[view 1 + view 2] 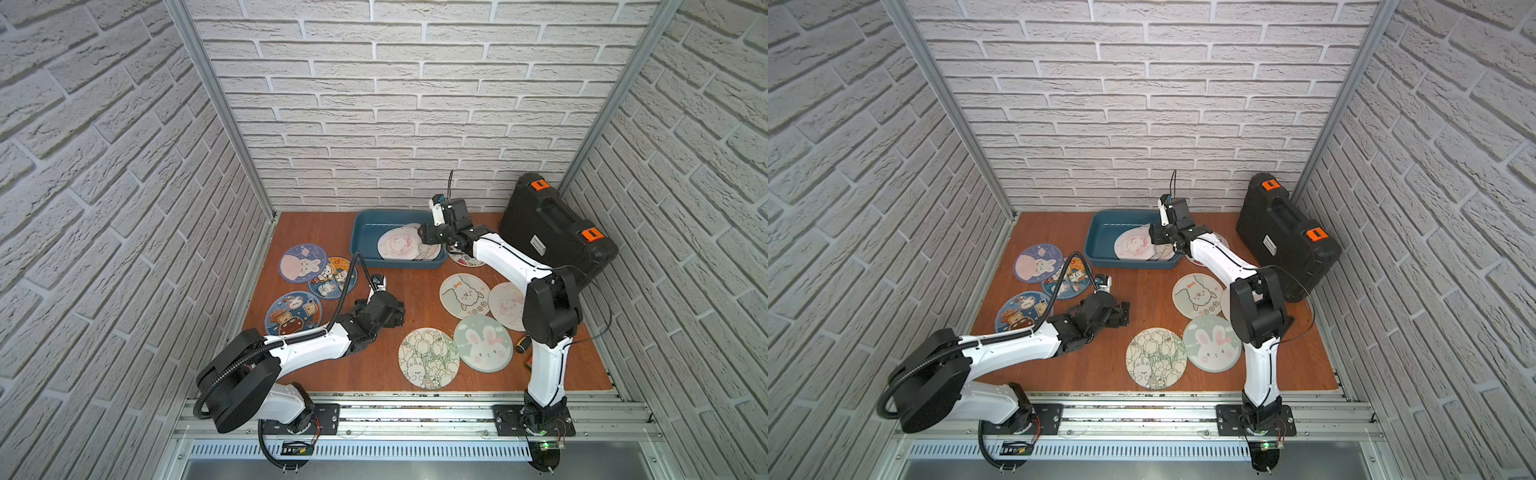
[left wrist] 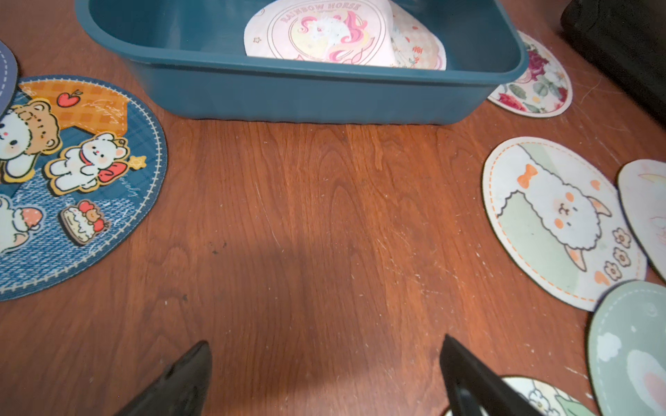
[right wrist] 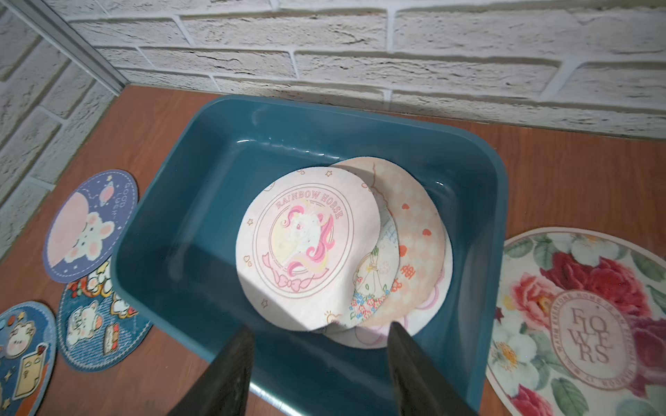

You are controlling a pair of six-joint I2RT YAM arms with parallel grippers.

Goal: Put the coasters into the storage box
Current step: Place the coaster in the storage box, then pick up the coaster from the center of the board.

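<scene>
- A robot test booth in a lab, not a home.
- Brick-pattern walls close three sides, held by metal posts.
- A left arm and a right arm are bolted to a metal rail.
- A wooden table fills the floor.
- A black case stands in a corner.
- A slotted metal panel runs below the rail.

2 arms are seen, each built of white shells joined by black joint housings. The left arm is trailed by a thick black ribbed hose; the right arm is looped by a thin black wire. Black base plates are dotted with small screws. The left pincer and right pincer are tipped with black tapered fingers.
</scene>
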